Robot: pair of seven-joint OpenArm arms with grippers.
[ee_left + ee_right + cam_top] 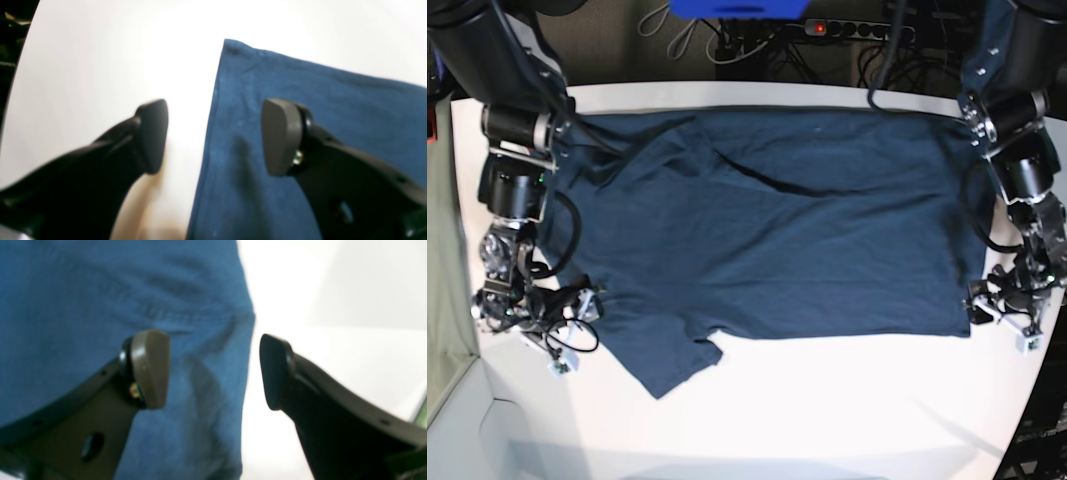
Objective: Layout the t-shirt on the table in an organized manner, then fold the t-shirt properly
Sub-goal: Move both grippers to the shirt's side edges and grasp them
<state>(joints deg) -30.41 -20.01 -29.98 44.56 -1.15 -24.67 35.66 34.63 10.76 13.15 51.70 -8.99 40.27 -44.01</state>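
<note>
The dark blue t-shirt (787,230) lies spread flat over the white table (827,410), hem to the right and one sleeve (667,370) pointing to the near left. A crease (762,178) runs across its upper part. My left gripper (979,305) stands open at the near hem corner; in the left wrist view the gripper (213,133) straddles the t-shirt's (300,110) hem edge, one finger over cloth, one over bare table (83,66). My right gripper (585,308) is open beside the sleeve; in its wrist view the gripper (213,370) also straddles the t-shirt's (83,300) edge, holding nothing.
Behind the table run a power strip (857,28) and loose cables (677,25). The table's curved edge (15,83) shows at the left of the left wrist view, with dark clutter beyond it. White tabletop stretches in front of the shirt.
</note>
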